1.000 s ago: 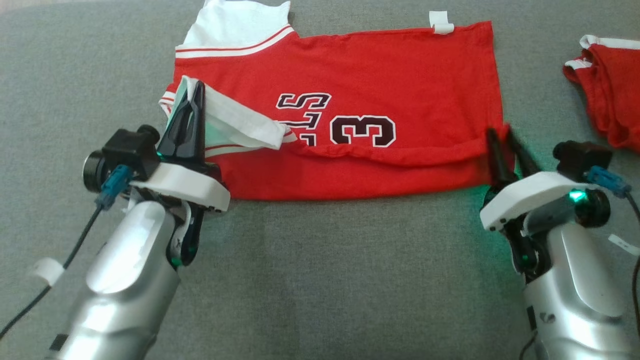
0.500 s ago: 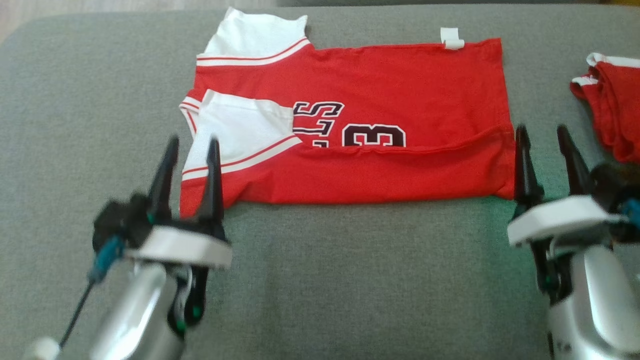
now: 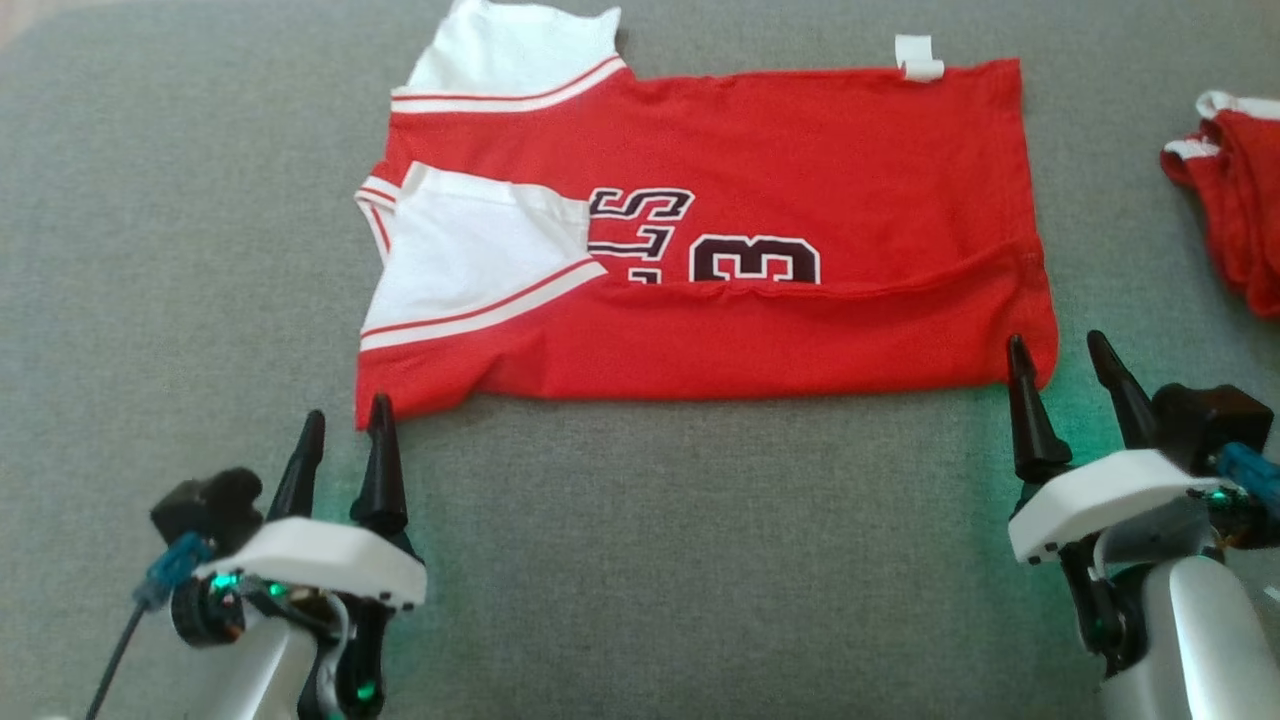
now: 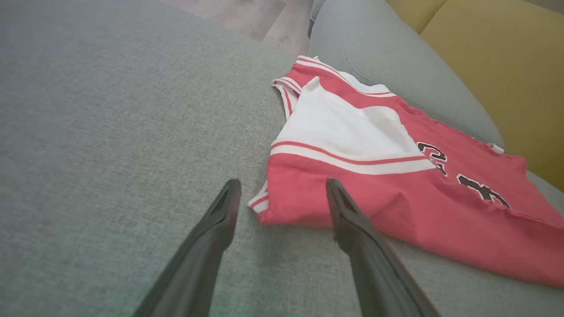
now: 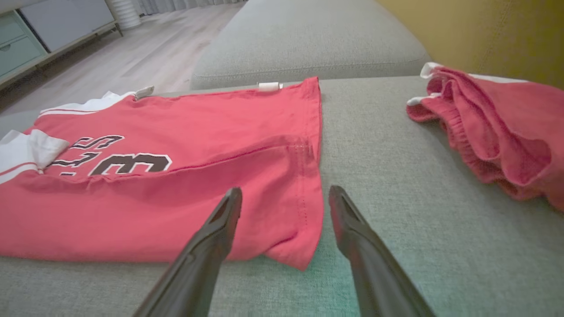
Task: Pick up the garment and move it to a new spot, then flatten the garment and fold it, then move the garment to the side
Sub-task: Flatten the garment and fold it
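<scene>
The garment [image 3: 760, 150] is a red jersey with white sleeves and dark lettering, lying flat on the grey cushion with its near long edge folded over onto the body [image 4: 396, 193] [image 5: 176, 193]. My left gripper [image 3: 345, 420] [image 4: 282, 189] stands open just short of the jersey's near left corner, holding nothing. At the near right corner my right gripper [image 3: 1060, 350] [image 5: 284, 193] is open too, its fingers apart from the cloth.
A second red garment [image 3: 1235, 210] [image 5: 489, 127] lies bunched at the right. The grey sofa seat [image 3: 650, 550] stretches bare toward me. A yellow backrest [image 4: 493, 57] rises behind, and wood floor [image 5: 145, 53] lies past the cushion's end.
Both grippers opened, let go of the folded edge and drew back toward me. The white sleeve and the near fold now lie flat on the jersey.
</scene>
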You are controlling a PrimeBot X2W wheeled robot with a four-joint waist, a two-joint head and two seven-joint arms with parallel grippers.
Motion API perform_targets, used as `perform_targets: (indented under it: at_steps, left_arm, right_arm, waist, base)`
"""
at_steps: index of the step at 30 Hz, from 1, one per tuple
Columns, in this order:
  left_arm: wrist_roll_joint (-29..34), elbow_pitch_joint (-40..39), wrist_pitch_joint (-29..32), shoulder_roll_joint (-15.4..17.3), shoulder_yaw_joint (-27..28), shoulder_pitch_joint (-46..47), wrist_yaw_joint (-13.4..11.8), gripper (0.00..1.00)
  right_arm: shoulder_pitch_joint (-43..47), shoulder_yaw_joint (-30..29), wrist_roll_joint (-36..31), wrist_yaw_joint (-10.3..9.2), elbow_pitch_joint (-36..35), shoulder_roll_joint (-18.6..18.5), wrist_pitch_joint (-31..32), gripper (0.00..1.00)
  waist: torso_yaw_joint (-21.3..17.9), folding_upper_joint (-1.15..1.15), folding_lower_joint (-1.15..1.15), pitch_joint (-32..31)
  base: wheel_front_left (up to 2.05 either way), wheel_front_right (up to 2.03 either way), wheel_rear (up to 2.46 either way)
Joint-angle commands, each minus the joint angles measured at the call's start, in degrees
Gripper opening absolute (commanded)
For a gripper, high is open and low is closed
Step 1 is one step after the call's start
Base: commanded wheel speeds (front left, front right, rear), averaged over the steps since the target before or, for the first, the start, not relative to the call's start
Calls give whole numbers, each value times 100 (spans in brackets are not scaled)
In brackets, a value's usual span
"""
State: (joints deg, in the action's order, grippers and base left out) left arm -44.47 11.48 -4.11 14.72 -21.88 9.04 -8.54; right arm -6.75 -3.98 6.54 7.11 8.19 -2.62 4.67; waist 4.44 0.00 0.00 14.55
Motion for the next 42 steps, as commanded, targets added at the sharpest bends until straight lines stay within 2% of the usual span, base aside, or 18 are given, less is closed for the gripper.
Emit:
perform_targets:
  at_steps: [1,9,10,12,13,14,19,20,22,24,30,35,42]
  left_arm:
    - [-49,-76,6,93,263,303,22,100]
    - [-204,383,221,-1,224,605,96,98]
    - [-193,426,202,-5,214,636,111,48]
    - [-176,496,170,-27,185,696,148,28]
    - [-166,513,135,-48,171,725,167,11]
    - [-141,522,87,-61,158,752,183,0]
    - [-40,496,-185,-99,148,839,221,0]
    - [-16,483,-230,-96,142,850,229,0]
    - [30,433,-315,-80,122,863,267,0]
    - [54,371,-383,-62,127,856,277,0]
    - [174,-255,-388,109,54,607,217,0]
    - [201,-913,-194,285,4,131,20,0]
    - [170,-1880,356,575,-242,-1032,-411,0]
  right_arm:
    - [-190,145,-31,37,-224,-26,63,100]
    - [-467,188,3,37,-1,-26,257,100]
    - [-494,203,37,37,63,-26,275,100]
    - [-538,213,136,37,222,-26,336,100]
    - [-558,211,108,37,292,-26,361,100]
    - [-578,211,118,37,353,-26,372,100]
    - [-637,281,251,37,705,-26,509,98]
    - [-646,285,266,37,772,-26,535,74]
    - [-666,300,375,37,871,-26,545,35]
    - [-694,293,508,37,909,-26,489,0]
    - [-607,13,710,37,632,-26,509,0]
    - [-209,-231,634,37,134,-26,883,0]
    - [971,-441,727,37,-848,-26,1596,0]
  waist:
    - [-53,0,0,96]
    - [-149,0,0,333]
    - [-151,0,0,349]
    - [-146,0,0,378]
    - [-136,0,0,390]
    - [-124,0,0,398]
    - [-53,0,0,392]
    - [-35,0,0,379]
    - [-5,0,0,346]
    - [20,0,0,297]
    - [95,0,0,-46]
    - [131,0,0,-235]
    - [170,0,0,-361]
  base:
    - [0,0,0]
    - [0,0,0]
    - [0,0,0]
    - [0,0,0]
    - [0,0,0]
    - [0,0,0]
    - [0,0,0]
    - [0,0,0]
    - [0,0,0]
    - [0,0,0]
    - [0,0,0]
    - [0,0,0]
    - [0,0,0]
